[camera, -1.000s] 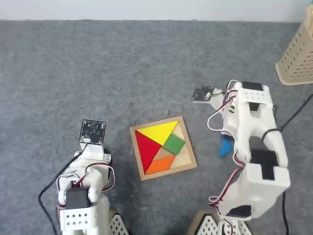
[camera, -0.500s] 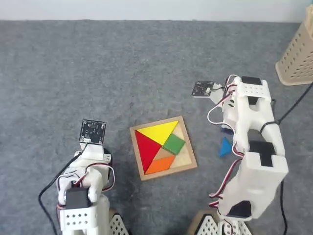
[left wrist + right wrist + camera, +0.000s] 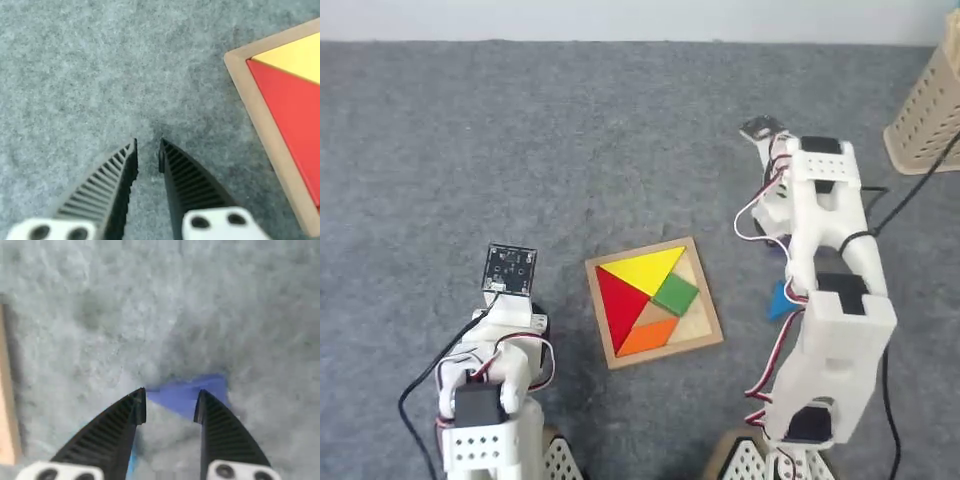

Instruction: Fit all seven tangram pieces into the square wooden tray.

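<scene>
Open carpet (image 3: 520,130) around tray (image 3: 260,115); right arm (image 3: 830,300) likely overhangs blue piece (image 3: 781,298).

The left arm (image 3: 492,385) and right arm (image 3: 835,335) are built of white shells with black motor blocks, looped with red, white and black cables. The left hand (image 3: 148,149) and right hand (image 3: 170,399) are fitted with black ribbed fingers (image 3: 186,180).

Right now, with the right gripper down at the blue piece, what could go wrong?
1. The right gripper sits off-centre over the dark blue piece, which lies flat on the carpet with one end past a finger; closing may twist it or slip off.
2. The light blue piece lies close by under the arm and could get nudged.
</scene>
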